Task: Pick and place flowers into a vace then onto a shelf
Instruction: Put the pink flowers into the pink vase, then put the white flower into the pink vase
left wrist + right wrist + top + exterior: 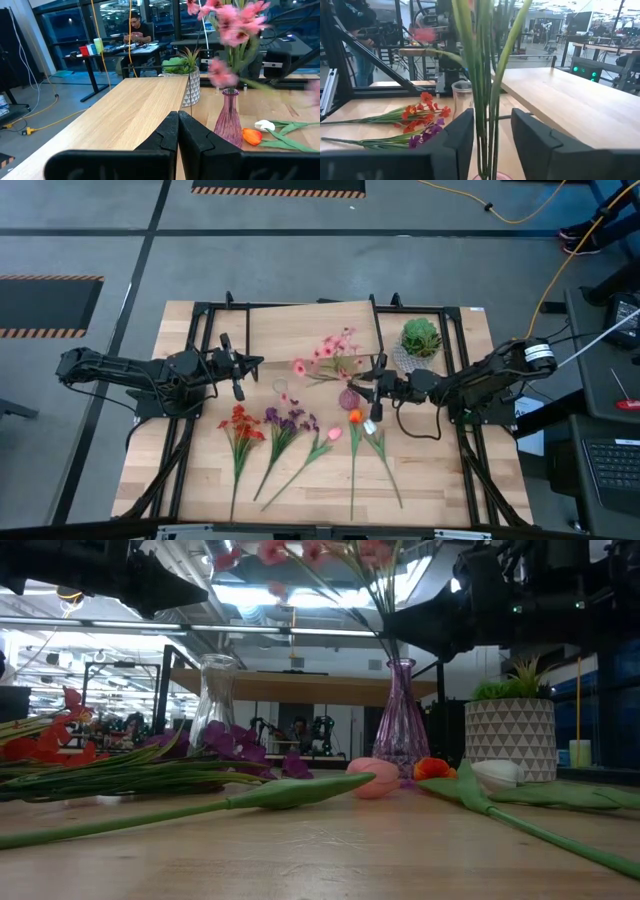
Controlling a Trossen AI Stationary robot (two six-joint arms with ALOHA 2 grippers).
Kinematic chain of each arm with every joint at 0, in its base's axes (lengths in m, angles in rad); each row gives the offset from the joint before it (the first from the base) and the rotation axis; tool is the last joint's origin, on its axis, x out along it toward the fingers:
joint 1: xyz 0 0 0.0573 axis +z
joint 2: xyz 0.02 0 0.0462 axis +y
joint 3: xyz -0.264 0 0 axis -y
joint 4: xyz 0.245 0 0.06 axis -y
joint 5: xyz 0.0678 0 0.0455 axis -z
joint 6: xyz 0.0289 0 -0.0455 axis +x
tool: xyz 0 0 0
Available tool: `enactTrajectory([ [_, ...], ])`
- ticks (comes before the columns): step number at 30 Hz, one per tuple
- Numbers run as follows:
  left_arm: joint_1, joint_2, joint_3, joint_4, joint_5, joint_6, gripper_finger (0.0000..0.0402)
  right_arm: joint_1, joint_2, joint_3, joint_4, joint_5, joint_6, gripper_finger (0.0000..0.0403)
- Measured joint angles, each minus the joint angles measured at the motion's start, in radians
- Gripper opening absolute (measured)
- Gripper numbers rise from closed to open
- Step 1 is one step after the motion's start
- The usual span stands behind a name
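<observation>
A bunch of pink flowers [330, 352] stands with its green stems [487, 95] in a purple glass vase [402, 730]. My right gripper [492, 125] hovers above the vase mouth, open, one finger on either side of the stems without touching them. An empty clear vase [283, 388] stands left of it. Red [240, 425], purple [287, 420], pink [333, 433], orange [355, 417] and white [370, 426] flowers lie flat on the table. The shelf [135, 110] stands behind the vases. My left gripper [178, 125] is shut and hangs over the shelf's left end.
A round green plant in a white patterned pot [420, 340] stands at the far right, close behind the right arm. Black frame bars [200, 360] run along both table sides. A person [135, 27] sits at a desk beyond the table.
</observation>
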Motion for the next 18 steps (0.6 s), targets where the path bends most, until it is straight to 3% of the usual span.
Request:
enactTrajectory([
  [18, 0.000, 0.000, 0.000, 0.000, 0.000, 0.000, 0.0004, 0.001, -0.294, 0.000, -0.352, 0.017, -0.002, 0.0143],
])
